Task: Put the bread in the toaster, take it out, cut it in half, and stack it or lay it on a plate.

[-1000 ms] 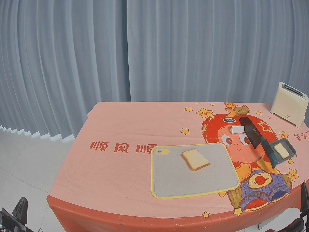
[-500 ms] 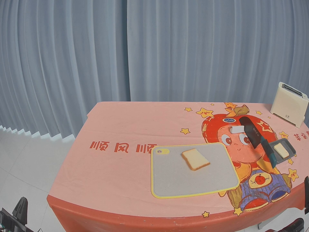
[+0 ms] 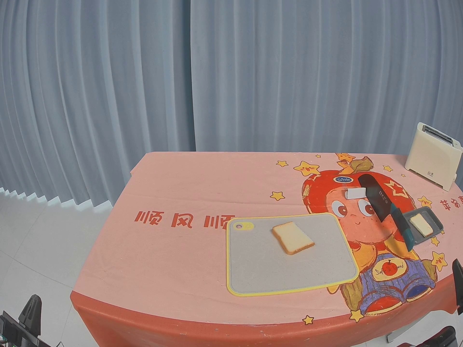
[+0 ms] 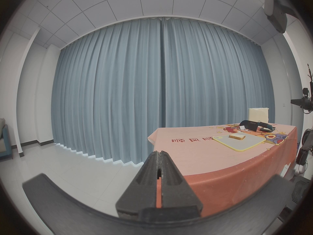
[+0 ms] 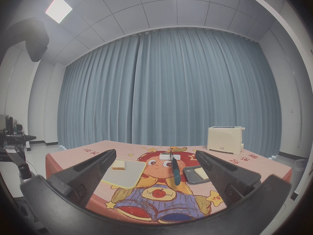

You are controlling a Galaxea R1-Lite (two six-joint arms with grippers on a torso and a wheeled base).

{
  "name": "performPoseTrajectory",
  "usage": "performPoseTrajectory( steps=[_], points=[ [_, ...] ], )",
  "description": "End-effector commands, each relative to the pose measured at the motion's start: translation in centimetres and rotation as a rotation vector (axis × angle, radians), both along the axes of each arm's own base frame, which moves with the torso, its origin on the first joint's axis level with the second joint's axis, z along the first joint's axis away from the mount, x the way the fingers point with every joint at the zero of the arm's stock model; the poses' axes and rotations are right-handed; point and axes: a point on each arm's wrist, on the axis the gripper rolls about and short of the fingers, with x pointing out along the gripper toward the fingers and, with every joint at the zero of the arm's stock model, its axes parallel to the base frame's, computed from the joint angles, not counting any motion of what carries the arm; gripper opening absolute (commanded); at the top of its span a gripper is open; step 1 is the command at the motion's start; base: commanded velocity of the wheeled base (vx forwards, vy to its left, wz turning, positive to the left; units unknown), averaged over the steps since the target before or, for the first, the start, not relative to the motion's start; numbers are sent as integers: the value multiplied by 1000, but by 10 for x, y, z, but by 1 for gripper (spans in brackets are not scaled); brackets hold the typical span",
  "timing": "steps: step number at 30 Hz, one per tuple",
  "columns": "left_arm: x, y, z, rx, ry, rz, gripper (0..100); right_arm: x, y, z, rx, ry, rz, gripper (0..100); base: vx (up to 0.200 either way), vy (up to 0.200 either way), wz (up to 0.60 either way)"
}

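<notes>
A single bread slice (image 3: 292, 237) lies flat on a grey cutting board (image 3: 289, 273) with a yellow rim. It sits on the board's far half, well inside the edges. The board rests on the near middle of the worktop (image 3: 183, 184), which is covered by a pink cloth printed with a cartoon figure and stars.

To the right of the board lies a knife (image 3: 386, 207) with a broad black blade and a teal handle. Its blade tip points toward the far side, and the blade rests on a small white block (image 3: 356, 193). The handle runs just beside the left edge of a dark grey tray (image 3: 436, 219); whether the two touch I cannot tell. In the tray lies a pale piece (image 3: 421, 224), probably another piece of bread, though it is too small to be sure.

The cream toaster (image 3: 433, 156) stands upright at the far right corner of the worktop, well apart from the board, with its slot facing up. A blue-grey curtain (image 3: 193, 63) hangs behind the worktop.

The left gripper (image 4: 158, 167) hangs low off the near left corner of the worktop, well away from the board. Its jaws are pressed together with nothing between them. The right gripper (image 5: 156, 153) sits low off the near right corner and faces across the worktop toward the knife and tray. Its jaws are spread wide and hold nothing.
</notes>
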Motion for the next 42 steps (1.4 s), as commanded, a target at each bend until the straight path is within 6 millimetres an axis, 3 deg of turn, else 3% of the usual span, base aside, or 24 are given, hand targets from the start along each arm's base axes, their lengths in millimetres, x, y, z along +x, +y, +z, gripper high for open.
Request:
performPoseTrajectory(
  steps=[1, 32, 42],
  points=[
    [1, 0, -5, 0, 9, 0, 0, 7, 0, 7, 1, 34, 16, 100, 0, 0, 0],
    [1, 0, -5, 0, 9, 0, 0, 37, -1, 34, -82, 129, 77, 100, 0, 0, 0],
    [1, 0, -5, 0, 10, 0, 0, 51, 0, 56, -85, 131, 109, 100, 0, 0, 0]
  ],
)
